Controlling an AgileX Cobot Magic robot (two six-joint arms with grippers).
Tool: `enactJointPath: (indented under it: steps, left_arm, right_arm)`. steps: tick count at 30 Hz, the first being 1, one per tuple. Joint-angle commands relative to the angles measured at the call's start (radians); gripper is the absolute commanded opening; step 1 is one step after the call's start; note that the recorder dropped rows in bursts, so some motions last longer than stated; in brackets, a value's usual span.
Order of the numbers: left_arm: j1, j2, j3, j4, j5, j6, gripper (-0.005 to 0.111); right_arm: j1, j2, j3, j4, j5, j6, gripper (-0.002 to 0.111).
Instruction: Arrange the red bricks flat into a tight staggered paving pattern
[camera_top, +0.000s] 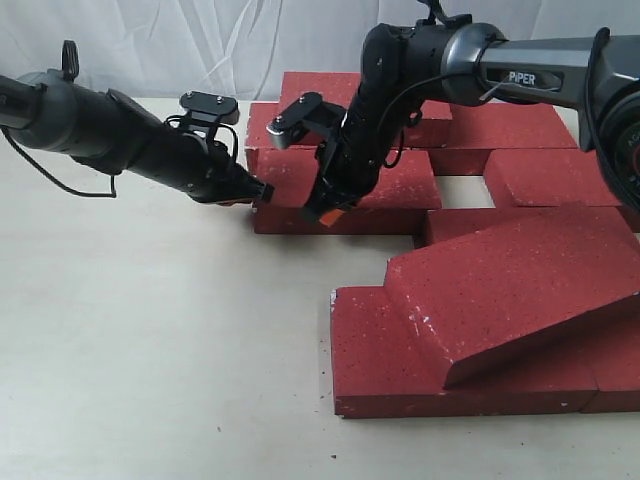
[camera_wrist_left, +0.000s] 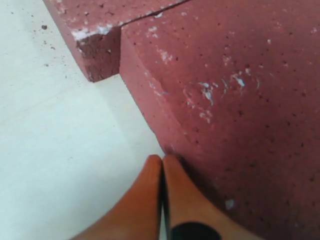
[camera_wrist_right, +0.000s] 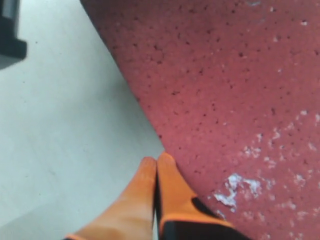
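Observation:
Several red bricks (camera_top: 520, 125) lie flat in staggered rows at the back. One red brick (camera_top: 520, 280) rests tilted, leaning on the flat front bricks (camera_top: 385, 350). My left gripper (camera_top: 258, 190) is shut and empty, its orange tips (camera_wrist_left: 162, 159) pressed against the left end of a middle-row brick (camera_wrist_left: 225, 100). My right gripper (camera_top: 325, 213) is also shut and empty, its tips (camera_wrist_right: 157, 160) at the front edge of that same brick (camera_wrist_right: 225, 75). The right arm hides part of the brick's top.
The pale table (camera_top: 150, 350) stretches bare to the left and front. A neighbouring brick corner (camera_wrist_left: 100, 20) sits close to the left gripper. A gap of table (camera_top: 470, 190) shows among the bricks at the right. A white cloth backdrop hangs behind.

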Motion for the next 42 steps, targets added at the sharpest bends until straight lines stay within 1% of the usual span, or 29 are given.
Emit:
enactJointPath:
  steps: [1,7,15,19,22,25,27,29,32,35,40,42]
  left_arm:
    - [-0.028,0.014,-0.007,-0.048,-0.005,0.046,0.0]
    - [-0.048,0.023,-0.022,-0.053,-0.004,0.05,0.0]
    - [-0.059,0.023,-0.022,-0.065,-0.004,0.05,0.0]
    - [-0.065,0.023,-0.022,-0.067,-0.007,0.055,0.0]
    - [-0.069,0.023,-0.022,-0.067,-0.015,0.057,0.0]
    - [-0.071,0.023,-0.029,-0.069,-0.036,0.059,0.0]
    - [-0.071,0.023,-0.036,-0.069,-0.042,0.059,0.0]
    - [-0.071,0.023,-0.048,-0.086,-0.03,0.059,0.0]
    - [-0.071,0.023,-0.059,-0.095,0.002,0.059,0.0]
    - [-0.077,0.026,-0.059,-0.096,0.007,0.059,0.0]
    - [-0.095,0.051,-0.059,-0.107,-0.007,0.059,0.0]
    - [-0.099,0.063,-0.061,-0.107,-0.015,0.059,0.0]
  right_arm:
    - [-0.004,-0.005,0.005,-0.06,0.003,0.011,-0.001]
    - [-0.004,-0.005,0.005,-0.066,0.012,0.025,-0.001]
    - [-0.004,-0.073,0.005,-0.047,0.149,0.025,-0.001]
    - [-0.011,-0.125,0.005,-0.078,0.171,0.025,-0.001]
    - [-0.046,-0.16,0.005,-0.066,0.194,0.036,-0.001]
    - [-0.103,-0.199,0.007,-0.045,0.212,0.101,-0.001]
    - [-0.15,-0.232,0.028,0.02,0.208,0.107,-0.001]
    - [-0.198,-0.271,0.067,0.102,0.166,0.089,-0.001]
    - [-0.256,-0.345,0.181,0.177,0.036,0.066,-0.001]
    - [-0.295,-0.425,0.334,0.19,-0.064,0.031,-0.001]
    - [-0.318,-0.56,0.581,0.196,-0.312,-0.028,-0.001]
    - [-0.318,-0.606,0.653,0.196,-0.389,-0.043,-0.001]
